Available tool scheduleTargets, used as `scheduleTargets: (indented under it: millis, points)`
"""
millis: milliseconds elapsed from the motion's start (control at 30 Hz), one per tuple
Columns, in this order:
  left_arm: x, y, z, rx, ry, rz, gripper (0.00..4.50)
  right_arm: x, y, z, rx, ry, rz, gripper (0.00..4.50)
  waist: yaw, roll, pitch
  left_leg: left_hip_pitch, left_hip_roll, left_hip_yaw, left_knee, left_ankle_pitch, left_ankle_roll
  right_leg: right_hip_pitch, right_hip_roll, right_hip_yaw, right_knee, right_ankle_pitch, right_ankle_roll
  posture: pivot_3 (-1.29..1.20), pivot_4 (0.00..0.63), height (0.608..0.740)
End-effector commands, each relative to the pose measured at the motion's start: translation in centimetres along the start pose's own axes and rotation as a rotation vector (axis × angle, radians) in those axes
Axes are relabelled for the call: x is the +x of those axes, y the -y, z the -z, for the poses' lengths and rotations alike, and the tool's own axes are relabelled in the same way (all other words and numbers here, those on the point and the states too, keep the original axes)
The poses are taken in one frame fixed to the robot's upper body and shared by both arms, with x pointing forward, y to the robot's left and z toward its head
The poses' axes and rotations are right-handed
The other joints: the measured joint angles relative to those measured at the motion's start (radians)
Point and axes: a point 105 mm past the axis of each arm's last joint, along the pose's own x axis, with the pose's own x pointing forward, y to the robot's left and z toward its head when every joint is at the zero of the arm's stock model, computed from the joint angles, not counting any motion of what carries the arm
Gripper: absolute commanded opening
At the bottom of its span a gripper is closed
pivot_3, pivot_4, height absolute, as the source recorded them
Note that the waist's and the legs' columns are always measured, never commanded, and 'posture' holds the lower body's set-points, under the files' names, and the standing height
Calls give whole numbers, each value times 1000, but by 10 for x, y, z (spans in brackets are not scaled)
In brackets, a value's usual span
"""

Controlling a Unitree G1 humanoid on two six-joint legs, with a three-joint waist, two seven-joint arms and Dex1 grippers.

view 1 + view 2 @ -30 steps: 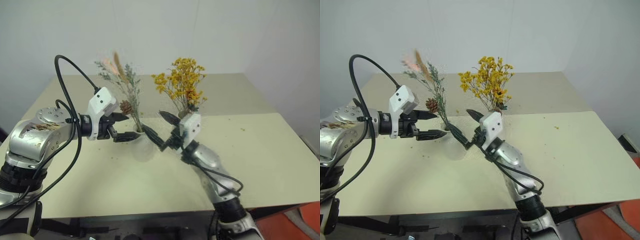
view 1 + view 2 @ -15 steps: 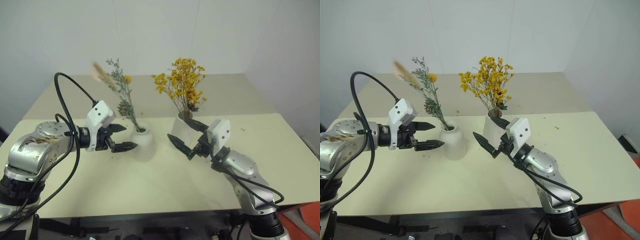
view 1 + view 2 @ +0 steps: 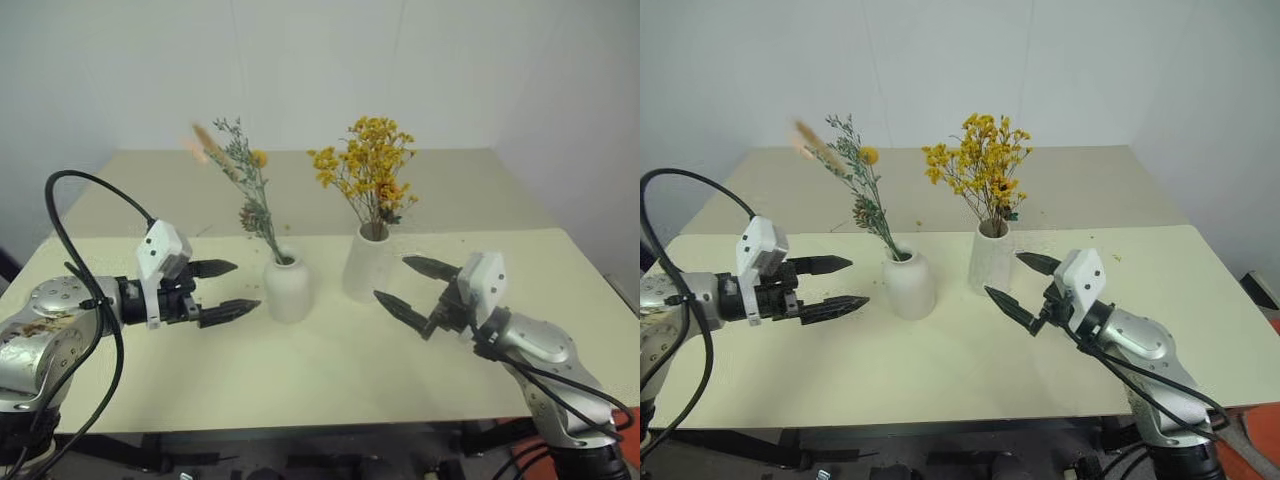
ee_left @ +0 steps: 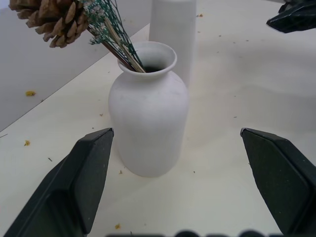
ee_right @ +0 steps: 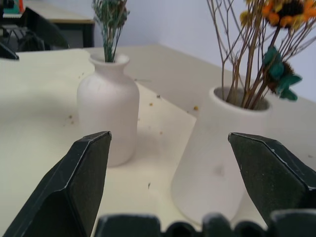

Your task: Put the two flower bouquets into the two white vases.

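Left wrist view: the rounded vase (image 4: 148,108) stands between the two wide-spread black fingers (image 4: 74,192) of the left gripper, which touch nothing; a pinecone (image 4: 47,19) hangs on the grey-green sprig (image 4: 111,34) whose stems enter the narrow neck. Behind the rounded vase rises the lower wall of the taller vase (image 4: 173,29), and the dark tip of the right gripper (image 4: 295,17) shows at the far corner. Small crumbs of dried plant lie on the table (image 4: 232,98) around the rounded vase.

Right wrist view: the taller vase (image 5: 222,153) stands nearest, with the thin stems of the yellow-orange spray (image 5: 256,54) resting in its wide mouth; the rounded vase (image 5: 107,106) stands just beside it, apart. Office furniture (image 5: 39,29) appears beyond the table edge.

Head views: both bouquets stand upright in their vases near the table's middle, the sprig (image 3: 245,190) leaning away from the taller vase (image 3: 366,262). The left gripper (image 3: 222,290) hovers beside the rounded vase (image 3: 288,285), on the side away from the taller vase, jaws wide and empty. The right gripper (image 3: 418,290) hovers on the taller vase's other side, likewise spread wide and holding nothing. A black cable (image 3: 70,215) loops over the left arm.
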Motion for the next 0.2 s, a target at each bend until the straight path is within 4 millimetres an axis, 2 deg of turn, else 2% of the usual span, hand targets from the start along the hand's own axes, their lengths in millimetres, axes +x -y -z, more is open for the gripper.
scheduleTargets:
  millis: [33,200]
  points:
    - [-9,0,-8,54,53,19,4500,-12,7,-16,-55,20,5,4458,2,0,0,0,0,0,0,0,0,0,0,0,0,0,0,0,150,740]
    - [-9,1,-5,82,59,67,4500,-27,15,-16,-72,-19,6,4458,4,0,0,0,0,0,0,0,0,1,0,0,0,0,0,0,150,740]
